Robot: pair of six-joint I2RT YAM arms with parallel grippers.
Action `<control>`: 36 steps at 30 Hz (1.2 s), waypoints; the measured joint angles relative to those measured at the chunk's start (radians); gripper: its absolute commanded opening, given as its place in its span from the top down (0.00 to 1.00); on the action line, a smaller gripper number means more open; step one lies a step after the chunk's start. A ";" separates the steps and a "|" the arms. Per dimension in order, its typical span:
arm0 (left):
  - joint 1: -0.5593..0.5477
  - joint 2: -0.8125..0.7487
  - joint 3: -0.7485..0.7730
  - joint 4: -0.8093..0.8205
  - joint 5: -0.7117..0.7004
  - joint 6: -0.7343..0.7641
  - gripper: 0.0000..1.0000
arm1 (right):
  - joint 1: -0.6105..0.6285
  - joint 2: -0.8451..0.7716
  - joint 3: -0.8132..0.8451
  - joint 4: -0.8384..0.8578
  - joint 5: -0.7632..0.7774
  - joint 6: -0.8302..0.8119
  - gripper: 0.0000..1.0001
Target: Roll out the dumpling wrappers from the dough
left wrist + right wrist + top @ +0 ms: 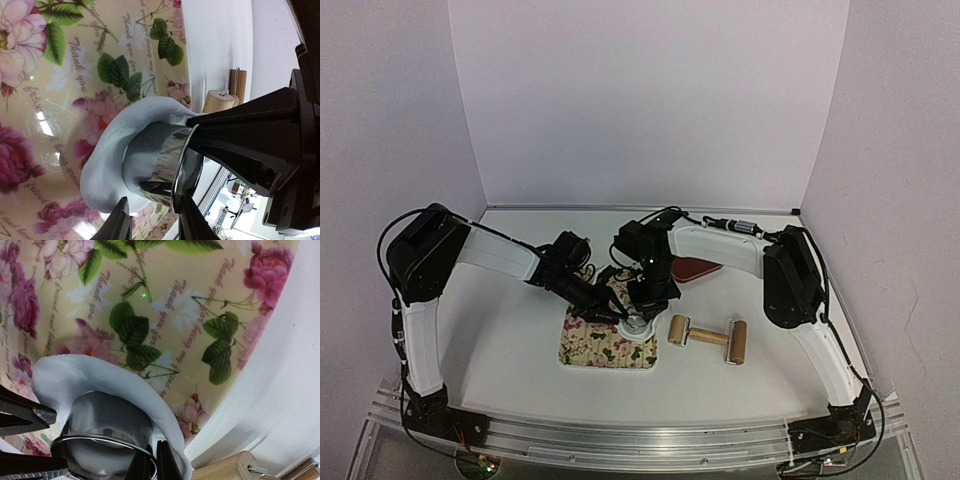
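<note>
Dough [105,165] wraps metal ring [165,165] on floral mat [75,75].

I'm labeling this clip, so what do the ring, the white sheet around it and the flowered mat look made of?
The ring looks like polished metal: it mirrors its surroundings. The white sheet looks like soft matte dough, draped in folds. The flowered mat seems glossy plastic or coated cloth, judging by glare.

Ring cutter [167,165] on dough [107,150], dough on mat [590,348], rolling pin [706,337] right of mat, tray [700,268] behind.
</note>
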 measured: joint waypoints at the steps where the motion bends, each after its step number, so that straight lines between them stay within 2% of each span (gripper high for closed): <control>1: 0.000 0.003 0.003 -0.003 0.000 0.000 0.76 | 0.000 0.000 0.000 0.000 0.000 0.000 1.00; 10: 0.000 0.011 0.010 -0.007 0.007 0.002 0.83 | 0.003 0.000 0.000 0.002 0.002 0.000 1.00; 36: -0.002 0.047 0.058 -0.094 0.015 0.069 0.87 | 0.004 -0.014 -0.033 0.035 -0.019 0.000 1.00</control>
